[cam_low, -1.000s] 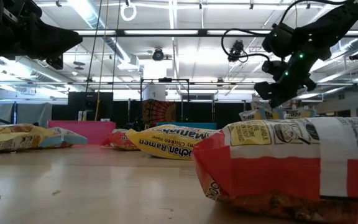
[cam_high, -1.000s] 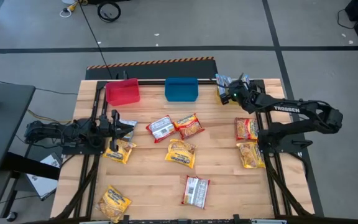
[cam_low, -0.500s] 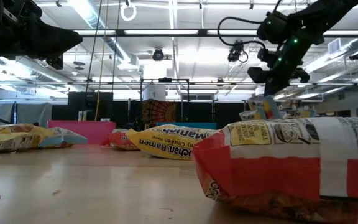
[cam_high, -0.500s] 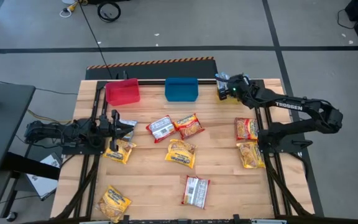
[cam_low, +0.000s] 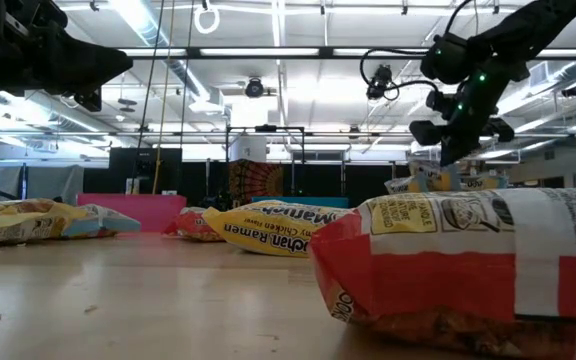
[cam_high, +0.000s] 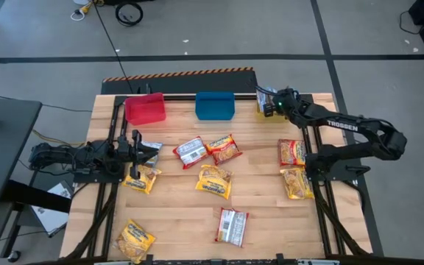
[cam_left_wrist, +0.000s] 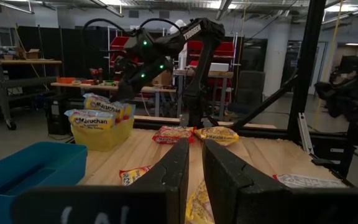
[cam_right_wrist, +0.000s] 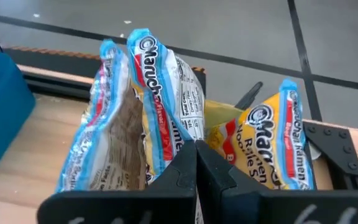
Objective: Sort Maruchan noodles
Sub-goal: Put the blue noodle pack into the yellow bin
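Maruchan packets lie scattered on the table: red ones [cam_high: 191, 152] [cam_high: 232, 226], yellow-orange ones [cam_high: 213, 181] [cam_high: 297, 183] and a pale blue one [cam_high: 149, 151]. Several more stand upright in the yellow bin [cam_left_wrist: 101, 134] at the far right corner, among them pale blue ones [cam_right_wrist: 154, 93]. My right gripper [cam_right_wrist: 196, 149] is shut and hovers over that bin, pointing down at the standing packets. My left gripper [cam_left_wrist: 196, 155] waits at the table's left side beside the pale blue packet, its fingers narrowly open on nothing. My right gripper comes from above with its fingers shut; their tips [cam_right_wrist: 185, 155] stand right at the lower part of an upright pale blue packet [cam_right_wrist: 188, 127] in the yellow bin. I cannot tell whether they touch it.
A red bin [cam_high: 145, 108] and a blue bin [cam_high: 215, 105] stand along the far edge, left of the yellow one. More red packets [cam_high: 225, 148] [cam_high: 292, 152] and yellow ones [cam_high: 140, 179] [cam_high: 135, 239] lie about. Bare wood shows near the front centre.
My right gripper has stayed almost in place over the yellow bin, above the standing packets.
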